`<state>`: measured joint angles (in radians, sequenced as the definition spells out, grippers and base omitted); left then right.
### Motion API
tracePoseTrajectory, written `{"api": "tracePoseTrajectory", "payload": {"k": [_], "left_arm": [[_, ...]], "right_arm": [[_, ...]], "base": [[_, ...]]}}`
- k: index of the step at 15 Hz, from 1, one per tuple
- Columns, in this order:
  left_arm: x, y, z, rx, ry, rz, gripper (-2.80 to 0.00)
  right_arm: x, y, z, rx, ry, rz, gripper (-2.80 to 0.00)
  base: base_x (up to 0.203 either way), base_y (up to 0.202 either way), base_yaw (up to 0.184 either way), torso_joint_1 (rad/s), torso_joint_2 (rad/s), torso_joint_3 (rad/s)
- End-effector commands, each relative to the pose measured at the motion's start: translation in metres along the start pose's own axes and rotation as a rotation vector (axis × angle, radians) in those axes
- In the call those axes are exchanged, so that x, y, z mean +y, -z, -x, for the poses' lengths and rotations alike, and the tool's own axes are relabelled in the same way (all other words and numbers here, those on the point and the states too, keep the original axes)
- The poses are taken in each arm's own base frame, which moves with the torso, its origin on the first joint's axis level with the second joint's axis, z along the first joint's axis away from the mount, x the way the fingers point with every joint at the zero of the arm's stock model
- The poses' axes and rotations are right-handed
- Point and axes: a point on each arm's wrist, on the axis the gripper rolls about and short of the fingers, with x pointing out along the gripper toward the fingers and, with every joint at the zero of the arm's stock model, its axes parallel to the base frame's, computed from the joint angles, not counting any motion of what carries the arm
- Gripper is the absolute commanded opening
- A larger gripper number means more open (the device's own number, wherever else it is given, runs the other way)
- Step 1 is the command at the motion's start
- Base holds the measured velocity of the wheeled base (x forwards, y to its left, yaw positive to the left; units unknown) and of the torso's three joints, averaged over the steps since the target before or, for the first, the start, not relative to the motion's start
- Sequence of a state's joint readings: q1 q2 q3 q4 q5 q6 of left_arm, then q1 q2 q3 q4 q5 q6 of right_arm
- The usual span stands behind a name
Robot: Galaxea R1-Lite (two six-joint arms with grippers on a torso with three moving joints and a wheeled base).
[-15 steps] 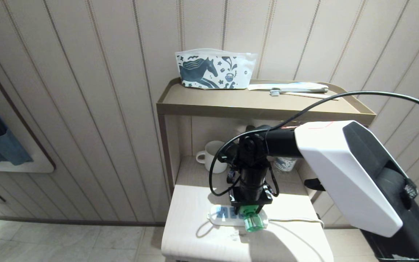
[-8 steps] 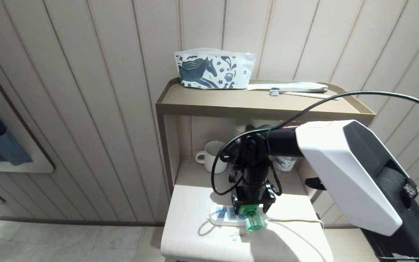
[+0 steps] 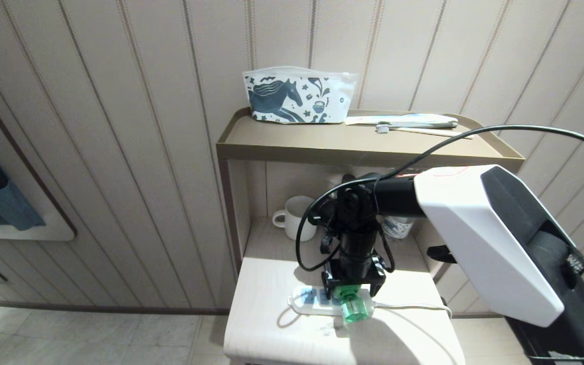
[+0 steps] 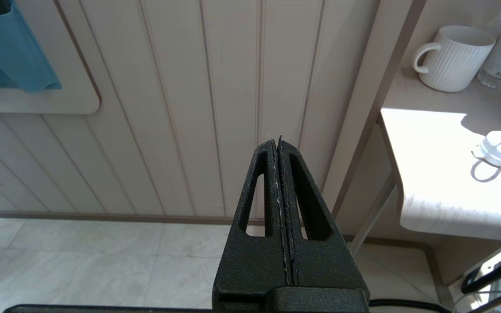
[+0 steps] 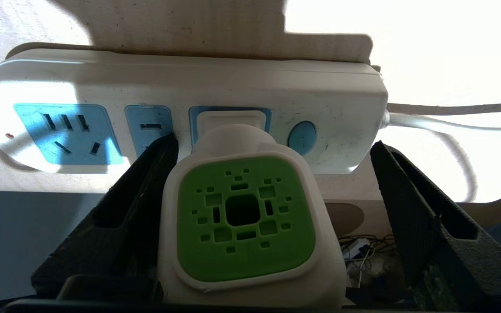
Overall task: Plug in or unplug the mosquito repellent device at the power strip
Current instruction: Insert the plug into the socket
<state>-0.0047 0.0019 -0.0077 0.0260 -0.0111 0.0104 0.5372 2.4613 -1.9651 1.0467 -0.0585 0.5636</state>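
Note:
The mosquito repellent device (image 5: 246,217), white with a green top, sits plugged into the socket panel beside the button of the white power strip (image 5: 189,87). In the head view the device (image 3: 354,305) stands on the power strip (image 3: 308,299) at the small table's sunlit front. My right gripper (image 3: 351,290) points down over it, open. In the right wrist view the right gripper (image 5: 273,143) straddles the device: one finger (image 5: 141,187) lies beside its side, the other finger (image 5: 411,208) stands well apart. My left gripper (image 4: 276,141) is shut and empty, parked off the table's left side.
A white mug (image 3: 297,217) and a water bottle (image 3: 397,225) stand at the back of the table (image 3: 266,329) under a shelf (image 3: 353,147). The shelf holds a horse-print pouch (image 3: 297,96) and a toothbrush (image 3: 413,130). The strip's cord (image 3: 413,306) runs right.
My right gripper's fingers have spread apart from the device. The device has stayed plugged into the strip. The arm has hardly moved.

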Motion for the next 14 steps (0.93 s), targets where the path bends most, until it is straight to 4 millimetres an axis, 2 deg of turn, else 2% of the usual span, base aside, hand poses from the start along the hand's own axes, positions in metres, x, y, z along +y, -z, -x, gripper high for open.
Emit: {"api": "tracePoseTrajectory", "payload": {"k": [1, 9, 14], "left_arm": [[0.0, 0.0, 0.0, 0.001, 0.001, 0.0, -2.8], [0.0, 0.0, 0.0, 0.001, 0.0, 0.0, -2.8], [0.0, 0.0, 0.0, 0.0, 0.0, 0.0, -2.8]], "right_arm": [[0.001, 0.0, 0.006, -0.021, -0.014, -0.003, 0.0], [0.004, -0.001, 0.015, -0.073, -0.05, -0.006, 0.0], [0.003, 0.001, 0.031, -0.1, -0.08, -0.012, 0.0]], "base": [[0.0, 0.0, 0.0, 0.0, 0.0, 0.0], [0.0, 0.0, 0.0, 0.0, 0.0, 0.0], [0.0, 0.0, 0.0, 0.0, 0.0, 0.0]]}}
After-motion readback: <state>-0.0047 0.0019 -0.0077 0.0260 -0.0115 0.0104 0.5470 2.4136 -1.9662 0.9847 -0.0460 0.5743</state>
